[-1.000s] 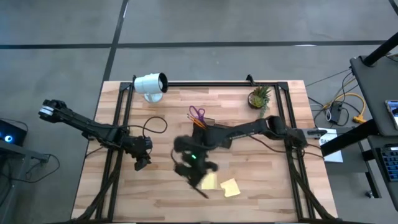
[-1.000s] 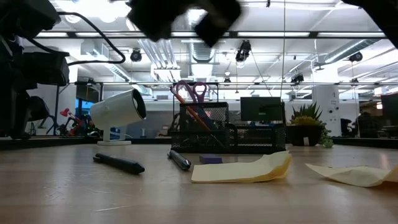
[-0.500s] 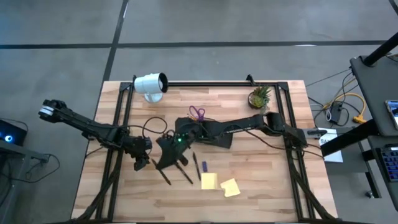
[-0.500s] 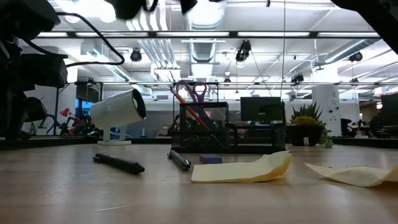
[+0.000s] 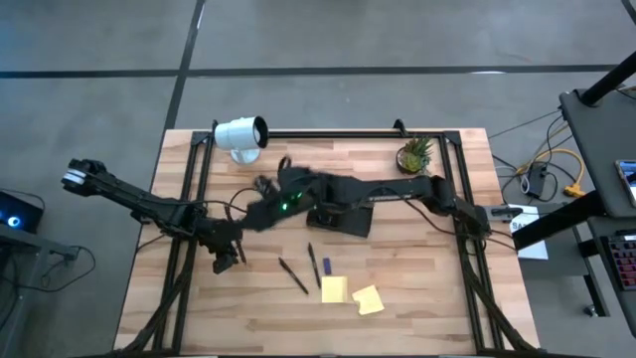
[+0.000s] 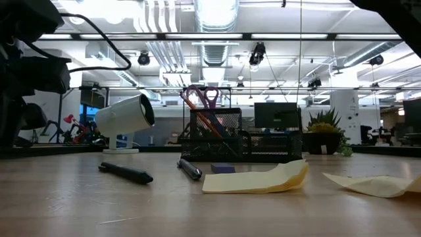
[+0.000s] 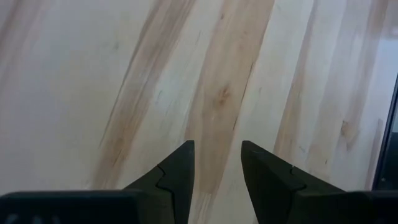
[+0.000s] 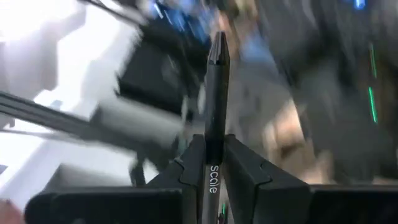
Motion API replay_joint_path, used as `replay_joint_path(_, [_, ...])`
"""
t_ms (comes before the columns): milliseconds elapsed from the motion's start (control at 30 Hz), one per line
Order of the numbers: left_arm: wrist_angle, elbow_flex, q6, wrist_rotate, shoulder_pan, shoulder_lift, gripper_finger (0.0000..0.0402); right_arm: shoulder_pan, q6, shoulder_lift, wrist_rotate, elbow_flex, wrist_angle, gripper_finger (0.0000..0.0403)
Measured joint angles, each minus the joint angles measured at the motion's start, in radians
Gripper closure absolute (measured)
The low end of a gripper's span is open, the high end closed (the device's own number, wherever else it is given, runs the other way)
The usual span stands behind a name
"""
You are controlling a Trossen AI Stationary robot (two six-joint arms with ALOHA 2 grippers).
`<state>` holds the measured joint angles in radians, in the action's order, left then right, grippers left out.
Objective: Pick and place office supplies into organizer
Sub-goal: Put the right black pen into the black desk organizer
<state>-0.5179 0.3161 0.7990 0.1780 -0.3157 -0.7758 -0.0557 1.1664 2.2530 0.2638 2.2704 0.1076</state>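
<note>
My right gripper [image 5: 262,188] is high over the table's left side, left of the black mesh organizer [image 5: 343,217], and is shut on a dark pen [image 8: 216,93]. In the low view the organizer [image 6: 245,135] holds purple-handled scissors [image 6: 205,96] and orange pencils. Two dark pens [image 5: 293,275] [image 5: 313,264] and a small purple piece [image 5: 326,266] lie flat on the wood. Two yellow sticky pads [image 5: 335,289] [image 5: 368,299] lie nearer the near edge. My left gripper [image 5: 227,258] is open, low over bare wood at the table's left. My right gripper pinches the dark pen's lower barrel [image 8: 212,163] between its two fingers. The pen lies along the fingers and sticks out well past their tips, its end [image 8: 217,46] pointing away from the wrist. It is lifted clear of the table.
A white cylindrical lamp [image 5: 240,134] stands at the far left and a small potted plant [image 5: 414,154] at the far right. A black rail [image 5: 328,132] runs along the far edge. Bare wood lies on the near left of the table.
My right gripper, shut on the pen, has swung from over the sticky pads toward the table's left and far side and has risen out of the low view's top. The two pens it was covering now show on the wood.
</note>
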Motion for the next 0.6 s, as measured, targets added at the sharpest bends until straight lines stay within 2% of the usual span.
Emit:
replay_joint_path(167, [0.002, 0.000, 0.006, 0.000, 0.000, 0.000, 0.0285, 0.008, -0.275, -0.002, -0.240, 0.059, -0.151, 0.0367])
replay_joint_path(333, [0.002, 0.000, 0.006, 0.000, 0.000, 0.001, 0.0285, 0.008, -0.675, -0.009, -0.431, 0.085, -0.192, 0.0367])
replay_joint_path(433, [0.003, 0.000, 0.006, 0.001, 0.000, 0.001, 0.0285, 0.009, -0.873, -0.034, -0.508, 0.086, -0.117, 0.0367])
replay_joint_path(600, [0.003, 0.000, 0.006, 0.000, 0.000, 0.001, 0.0285, 0.002, -1.044, -0.076, -0.699, 0.086, 0.199, 0.0367])
